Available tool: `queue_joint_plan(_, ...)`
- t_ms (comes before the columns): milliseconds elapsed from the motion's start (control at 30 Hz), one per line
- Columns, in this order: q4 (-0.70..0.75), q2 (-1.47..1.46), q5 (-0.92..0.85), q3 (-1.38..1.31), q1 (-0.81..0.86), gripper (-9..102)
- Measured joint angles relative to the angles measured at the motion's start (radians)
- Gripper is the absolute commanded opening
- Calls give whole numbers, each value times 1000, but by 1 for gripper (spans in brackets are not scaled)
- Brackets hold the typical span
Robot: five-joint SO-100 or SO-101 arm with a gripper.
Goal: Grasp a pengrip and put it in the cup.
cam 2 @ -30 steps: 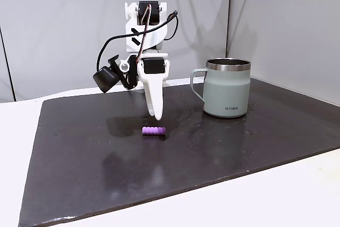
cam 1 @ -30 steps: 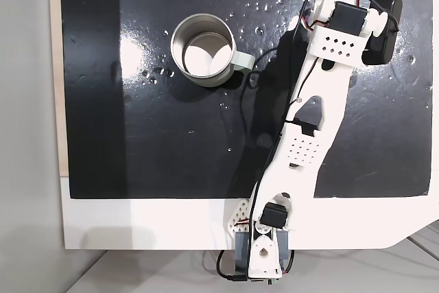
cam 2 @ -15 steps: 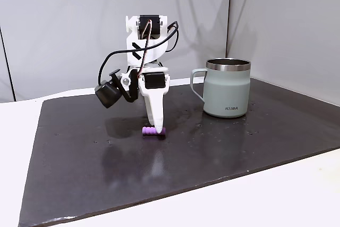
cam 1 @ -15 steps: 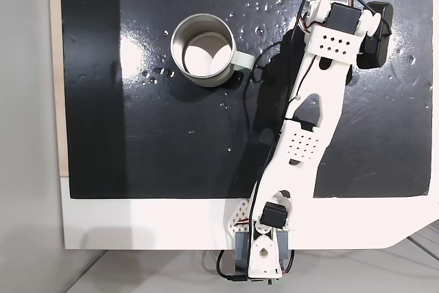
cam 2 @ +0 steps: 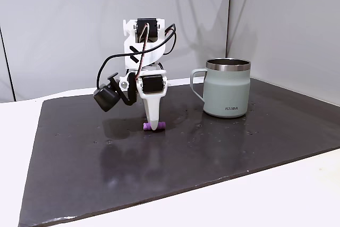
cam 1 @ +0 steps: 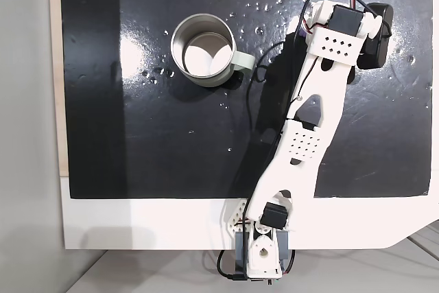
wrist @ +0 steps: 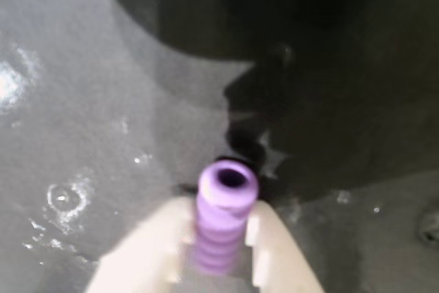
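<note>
The purple ribbed pengrip sits between my gripper's two white fingers, which press on it from both sides in the wrist view. In a fixed view from the side, my gripper points straight down with its tip on the black mat, and the ends of the pengrip stick out on either side of it. The cup, pale grey-green with a shiny rim, stands upright to the right of the gripper, handle toward it. From above, the cup lies left of the arm's head, which covers the gripper.
A black mat covers most of the white table. The arm's base is at the table's near edge in a fixed view from above. A black camera hangs left of the gripper. A grey wall stands behind.
My gripper has come down from above the pengrip onto the mat and now straddles it. The pengrip has shifted slightly away from the side camera. The cup has not moved.
</note>
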Motion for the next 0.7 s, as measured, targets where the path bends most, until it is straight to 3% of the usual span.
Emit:
queue_joint_plan(433, 75, 8, 9, -75, -6, 0)
queue_joint_plan(700, 115, 324, 23, 60, -117, 0)
